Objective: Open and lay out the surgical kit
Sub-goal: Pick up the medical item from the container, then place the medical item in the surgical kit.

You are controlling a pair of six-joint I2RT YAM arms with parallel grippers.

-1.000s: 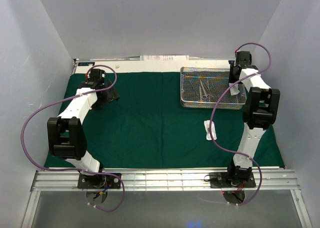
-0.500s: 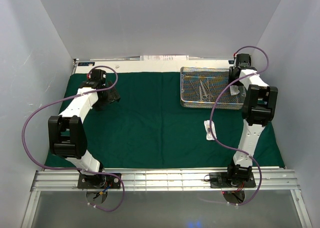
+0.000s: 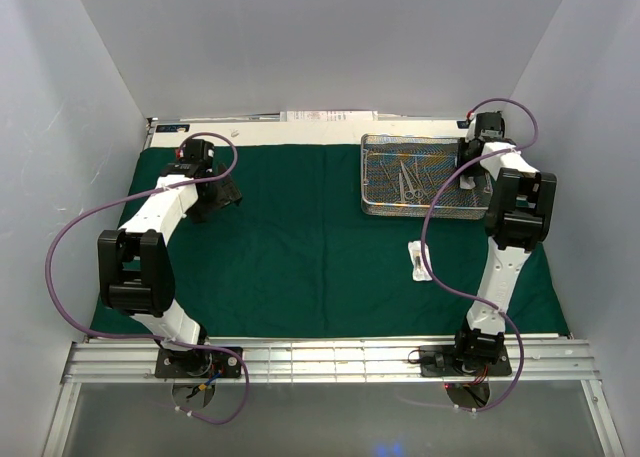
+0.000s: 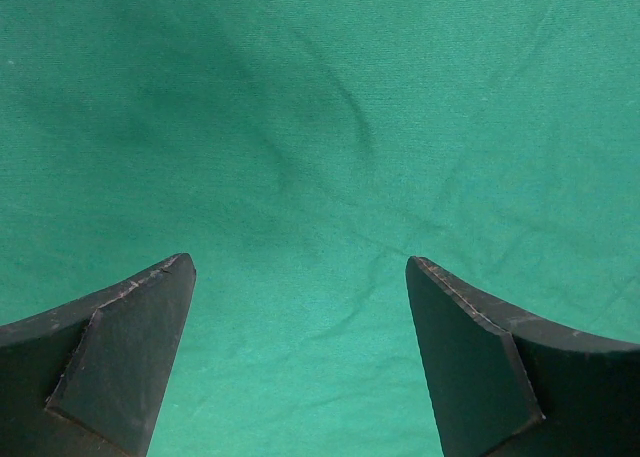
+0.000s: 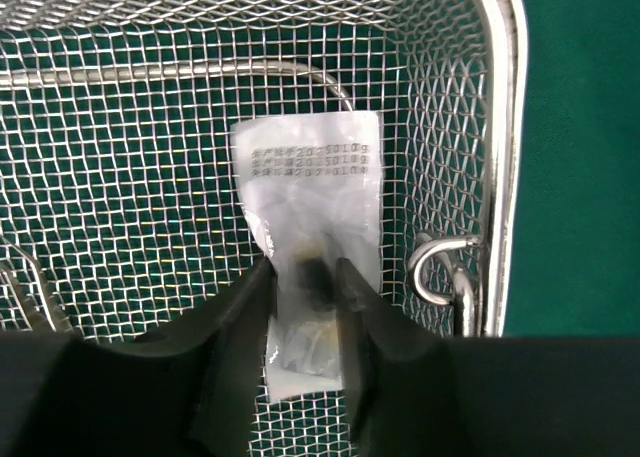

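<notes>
The dark green drape (image 3: 300, 247) lies spread flat over the table. The silver mesh tray (image 3: 425, 137) stands on it at the back right, with slim metal scissors and forceps (image 3: 408, 180) inside. My right gripper (image 3: 468, 177) is at the tray's right end, closing on a small clear packet (image 5: 308, 167) over the mesh floor, close to the tray's rim (image 5: 498, 157). A second packet (image 3: 419, 261) lies on the drape in front of the tray. My left gripper (image 3: 222, 192) is open and empty just above the drape (image 4: 300, 127) at the back left; its jaws (image 4: 298, 264) stand wide apart.
White papers (image 3: 330, 115) lie along the back edge behind the drape. White walls close in on the left, right and back. A metal loop handle (image 5: 440, 272) sits on the tray's wall beside the right fingers. Purple cables hang off both arms.
My right arm has come down a little lower at the tray's right end, closing on the packet. The left arm has barely moved.
</notes>
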